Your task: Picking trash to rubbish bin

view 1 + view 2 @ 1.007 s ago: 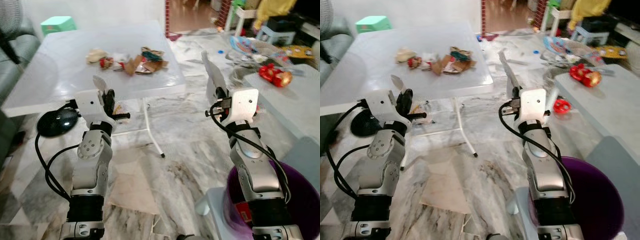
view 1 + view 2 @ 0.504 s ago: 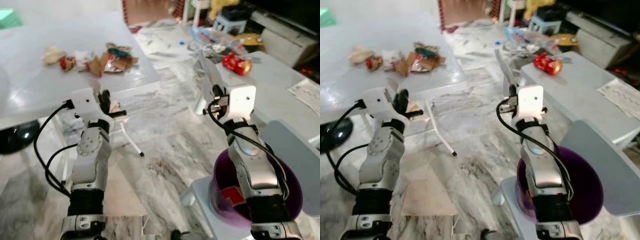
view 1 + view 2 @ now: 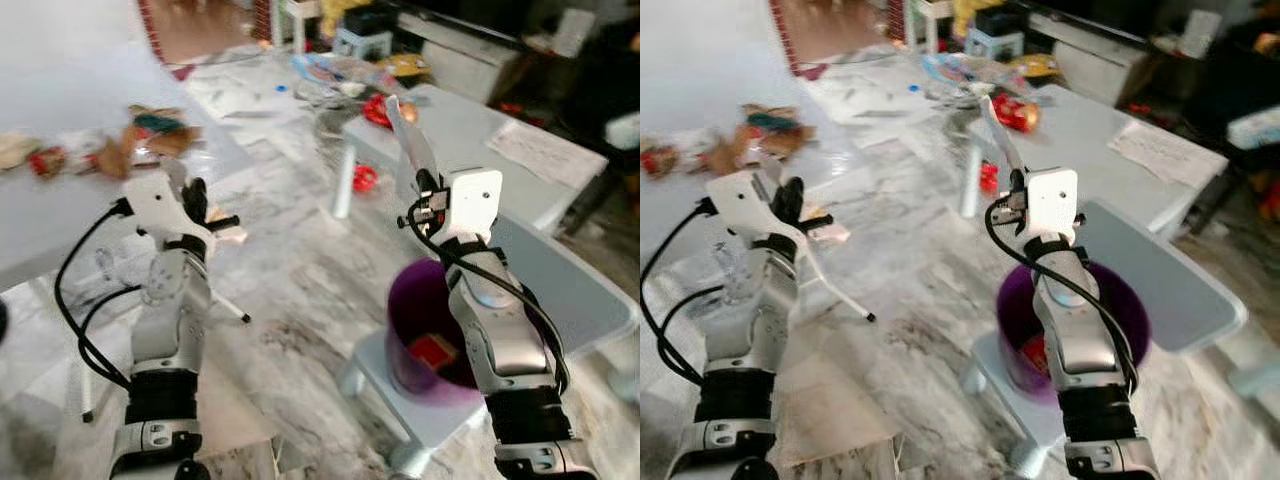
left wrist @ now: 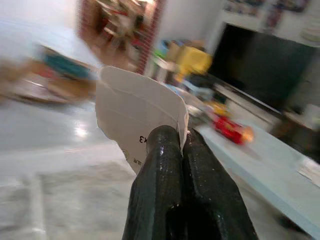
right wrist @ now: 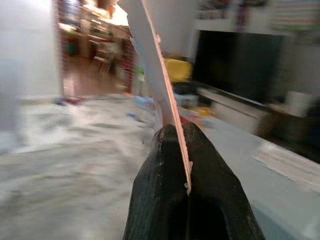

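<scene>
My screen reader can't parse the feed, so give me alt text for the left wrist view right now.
The left gripper, its two black fingers shut, pinches a piece of white paper with small printed marks, which stands up above the fingertips. Behind it, blurred, lie a white table with scattered trash, a dark television and a red toy on a pale surface.

Both silver arms are bent upward at chest height; the left hand (image 4: 181, 145) and right hand (image 5: 179, 135) each have fingers pinched closed.

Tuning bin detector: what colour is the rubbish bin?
Purple, rubbish bin; clearest in the right eye view.
</scene>
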### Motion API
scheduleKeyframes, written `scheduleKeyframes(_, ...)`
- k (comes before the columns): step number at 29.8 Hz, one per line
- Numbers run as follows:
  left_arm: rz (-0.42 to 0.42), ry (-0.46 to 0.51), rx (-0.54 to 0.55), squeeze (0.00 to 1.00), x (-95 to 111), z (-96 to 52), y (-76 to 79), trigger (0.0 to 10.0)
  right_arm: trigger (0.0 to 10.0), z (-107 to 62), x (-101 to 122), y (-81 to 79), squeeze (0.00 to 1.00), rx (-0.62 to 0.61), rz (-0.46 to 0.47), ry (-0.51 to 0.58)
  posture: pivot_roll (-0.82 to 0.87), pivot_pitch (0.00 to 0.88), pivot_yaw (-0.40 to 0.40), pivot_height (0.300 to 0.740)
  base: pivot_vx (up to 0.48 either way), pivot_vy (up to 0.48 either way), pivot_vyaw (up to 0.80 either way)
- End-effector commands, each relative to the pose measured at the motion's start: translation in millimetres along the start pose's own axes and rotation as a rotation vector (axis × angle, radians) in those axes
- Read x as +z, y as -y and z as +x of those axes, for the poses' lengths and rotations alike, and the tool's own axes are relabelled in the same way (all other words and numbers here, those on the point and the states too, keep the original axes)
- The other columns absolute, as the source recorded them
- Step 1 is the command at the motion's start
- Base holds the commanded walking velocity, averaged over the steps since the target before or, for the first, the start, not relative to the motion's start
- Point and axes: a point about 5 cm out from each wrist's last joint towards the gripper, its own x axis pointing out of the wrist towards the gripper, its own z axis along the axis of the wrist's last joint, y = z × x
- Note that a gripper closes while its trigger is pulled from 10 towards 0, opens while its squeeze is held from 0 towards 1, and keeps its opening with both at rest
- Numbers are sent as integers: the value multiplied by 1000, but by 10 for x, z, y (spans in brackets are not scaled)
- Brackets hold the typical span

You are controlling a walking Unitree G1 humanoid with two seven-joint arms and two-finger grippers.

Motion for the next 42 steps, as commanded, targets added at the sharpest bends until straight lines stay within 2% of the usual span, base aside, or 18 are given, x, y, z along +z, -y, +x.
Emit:
scheduleKeyframes(1, 33, -16, 14, 0, 2, 25, -45, 10000, 0, 8, 53, -22, 0, -7, 18, 25, -93, 60, 27, 740, 0, 0, -800)
scheduleKeyframes(17, 80, -57, -33, 0, -46, 59, 36, 10000, 0, 15, 31, 46, 0, -56, 31, 25, -90, 52, 57, 740, 0, 0, -800)
scheduleKeyframes(20, 77, -45, -46, 0, -24, 69, 49, 10000, 549, 13, 44, 61, 0, -65, 42, 36, -92, 52, 59, 740, 0, 0, -156)
scheduleKeyframes(24, 78, -43, -48, 0, -24, 70, 54, 10000, 549, 7, 42, 60, 0, -67, 40, 37, -94, 52, 63, 740, 0, 0, 0)
scheduleKeyframes(27, 73, -53, -27, 0, -43, 70, 28, 10000, 1176, -5, 30, 65, 0, -73, 39, 33, -95, 54, 68, 740, 0, 0, 0)
scheduleKeyframes(29, 67, -51, -23, 0, -41, 72, 19, 10000, 1255, -7, 25, 67, 0, -76, 39, 30, -96, 55, 70, 740, 0, 0, 0)
scheduleKeyframes(30, 73, -51, -26, 0, -37, 76, 18, 10000, 314, -6, 24, 70, 0, -78, 44, 29, -96, 55, 70, 740, 0, 0, 0)
scheduleKeyframes(33, 70, -47, -27, 0, -29, 80, 16, 10000, 0, -5, 17, 75, 0, -79, 45, 24, -96, 56, 69, 740, 0, 0, 0)
scheduleKeyframes(34, 76, -50, -22, 0, -32, 84, 10, 10000, 8902, -3, 13, 76, 0, -77, 44, 19, -97, 57, 68, 740, 0, 0, -800)
scheduleKeyframes(35, 77, -52, -18, 0, -34, 85, 7, 10000, 8902, -2, 11, 77, 0, -77, 44, 17, -97, 57, 68, 740, 0, 0, -800)
scheduleKeyframes(36, 77, -53, -16, 0, -36, 86, 5, 10000, 10000, -2, 11, 77, 0, -77, 44, 17, -97, 57, 68, 740, 0, 0, -800)
scheduleKeyframes(42, 78, -69, -10, 0, -75, 77, 12, 10000, 10000, 3, 6, 88, 0, -77, 38, 6, -103, 59, 65, 740, 0, 0, -800)
